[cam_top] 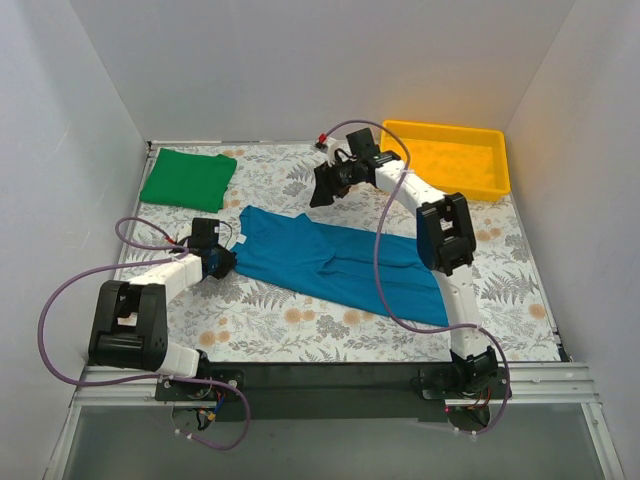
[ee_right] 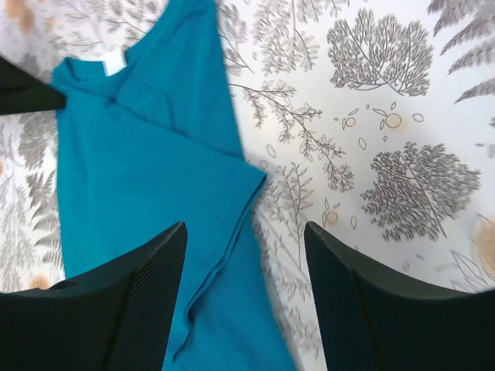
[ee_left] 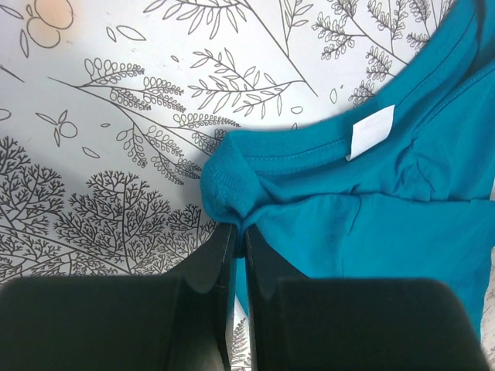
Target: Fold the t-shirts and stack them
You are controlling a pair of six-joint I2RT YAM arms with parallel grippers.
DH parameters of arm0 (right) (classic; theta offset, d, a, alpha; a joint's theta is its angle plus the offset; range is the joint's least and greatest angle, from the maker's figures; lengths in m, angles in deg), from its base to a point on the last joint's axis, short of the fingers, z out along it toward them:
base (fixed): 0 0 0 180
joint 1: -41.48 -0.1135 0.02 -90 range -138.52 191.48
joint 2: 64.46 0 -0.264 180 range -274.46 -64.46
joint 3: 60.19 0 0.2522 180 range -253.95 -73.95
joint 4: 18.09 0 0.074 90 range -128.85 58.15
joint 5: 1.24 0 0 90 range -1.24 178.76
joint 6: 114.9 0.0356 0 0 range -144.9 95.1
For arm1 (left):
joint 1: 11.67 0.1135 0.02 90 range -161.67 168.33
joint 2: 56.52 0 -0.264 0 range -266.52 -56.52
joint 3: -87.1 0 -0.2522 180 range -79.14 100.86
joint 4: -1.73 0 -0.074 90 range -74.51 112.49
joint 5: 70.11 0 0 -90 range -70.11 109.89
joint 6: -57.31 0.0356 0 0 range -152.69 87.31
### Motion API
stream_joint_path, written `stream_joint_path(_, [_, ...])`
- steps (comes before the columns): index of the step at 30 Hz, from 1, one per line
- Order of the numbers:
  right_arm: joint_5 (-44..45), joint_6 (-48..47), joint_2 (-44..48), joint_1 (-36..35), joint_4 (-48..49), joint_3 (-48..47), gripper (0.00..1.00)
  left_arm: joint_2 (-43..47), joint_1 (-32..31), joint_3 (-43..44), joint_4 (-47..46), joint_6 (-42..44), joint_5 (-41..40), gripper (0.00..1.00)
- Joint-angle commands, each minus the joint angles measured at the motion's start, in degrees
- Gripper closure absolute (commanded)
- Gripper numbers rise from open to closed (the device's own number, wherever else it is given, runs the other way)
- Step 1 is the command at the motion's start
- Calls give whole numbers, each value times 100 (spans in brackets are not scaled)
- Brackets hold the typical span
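Note:
The teal-blue t-shirt (cam_top: 335,262) lies spread across the middle of the table, folded lengthwise. My left gripper (cam_top: 226,258) is shut on the shirt's collar corner (ee_left: 228,185) at its left end; a white label (ee_left: 370,131) shows beside it. My right gripper (cam_top: 322,189) is open and empty, held above the shirt's far edge; its fingers (ee_right: 143,290) frame a sleeve hem (ee_right: 232,247) of the teal shirt. The bright green t-shirt (cam_top: 188,179) lies folded at the far left corner.
A yellow plastic tray (cam_top: 452,157) stands at the far right corner. The table (cam_top: 300,325) has a floral cloth. White walls close in the left, right and far sides.

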Motion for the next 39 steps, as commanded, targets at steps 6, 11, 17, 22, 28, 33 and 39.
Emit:
stream_joint_path(6, [584, 1095, -993, -364, -52, -784, 31, 85, 39, -74, 81, 317, 252, 98])
stream_joint_path(11, [575, 981, -924, -610, -61, -345, 33, 252, 48, -100, 73, 361, 296, 99])
stream_joint_path(17, [917, 1024, -862, -716, -69, -168, 56, 173, 101, 5, 38, 422, 340, 99])
stream_joint_path(22, [1471, 1033, -915, -602, -157, -493, 88, 112, 162, 93, 20, 431, 384, 99])
stream_joint_path(28, [1445, 1305, -1002, 3, -61, -810, 99, -555, 215, 804, -138, 721, 507, 100])
stream_joint_path(33, [1489, 1560, -1020, 453, 115, -881, 99, -1967, 215, 2329, -182, 1186, 1092, 100])
stream_joint_path(39, [1471, 1534, -1108, 682, 238, -1091, 81, -3559, 215, 4028, -165, 1837, 2140, 100])
